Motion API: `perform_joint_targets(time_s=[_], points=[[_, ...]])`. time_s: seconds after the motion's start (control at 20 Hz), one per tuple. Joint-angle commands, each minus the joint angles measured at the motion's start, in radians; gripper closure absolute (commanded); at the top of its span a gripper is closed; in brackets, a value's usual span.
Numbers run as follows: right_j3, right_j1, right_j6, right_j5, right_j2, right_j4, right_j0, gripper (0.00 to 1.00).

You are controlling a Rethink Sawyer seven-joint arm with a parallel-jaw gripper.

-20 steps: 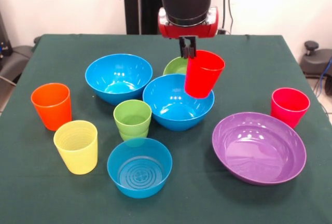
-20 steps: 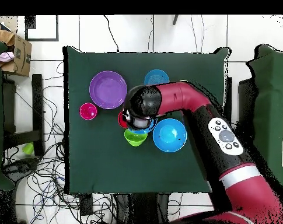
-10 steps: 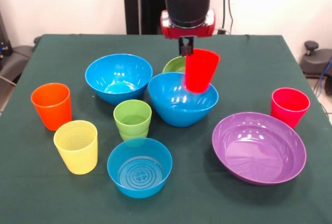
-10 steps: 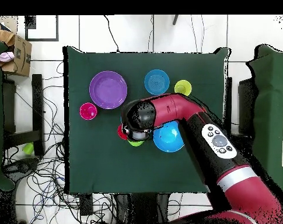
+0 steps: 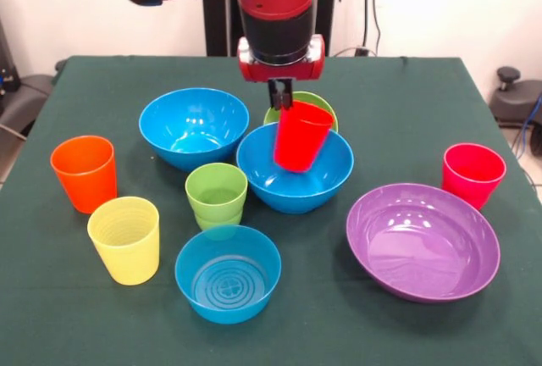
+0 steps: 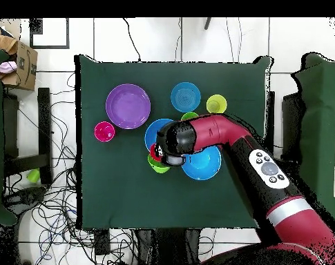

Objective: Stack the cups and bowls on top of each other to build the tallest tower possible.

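Observation:
My gripper (image 5: 280, 100) is shut on the rim of the red cup (image 5: 301, 135). The cup hangs tilted, its bottom low inside a large blue bowl (image 5: 288, 188) at mid-table; I cannot tell if it touches. The small green bowl (image 5: 315, 103) sits just behind that bowl. The second large blue bowl (image 5: 193, 126) is to the left. In the overhead view the arm's wrist (image 6: 175, 143) covers the gripper, and the red cup (image 6: 155, 152) peeks out beside the blue bowl (image 6: 155, 130). There is no tower standing.
The orange cup (image 5: 84, 173), yellow cup (image 5: 125, 239), light green cup (image 5: 217, 195) and small blue bowl (image 5: 228, 273) stand at the front left. The purple bowl (image 5: 422, 241) and pinkish-red cup (image 5: 472, 174) are at the right.
The gripper has moved left and down with the red cup, from the blue bowl's right rim to over its middle. The other cups and bowls have stayed put.

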Motion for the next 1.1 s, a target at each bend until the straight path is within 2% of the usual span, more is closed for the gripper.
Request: perform_joint_targets(time_s=[0.05,0.35,0.6,1.1], points=[[-0.098,0.071,-0.327,-0.016,0.037,-0.072,0.000,1.00],[-0.139,0.116,-0.316,-0.020,0.034,-0.079,0.020,1.00],[-0.137,0.129,-0.295,-0.036,0.036,-0.081,0.031,1.00],[-0.198,0.192,-0.354,-0.024,0.042,-0.099,0.032,1.00]])
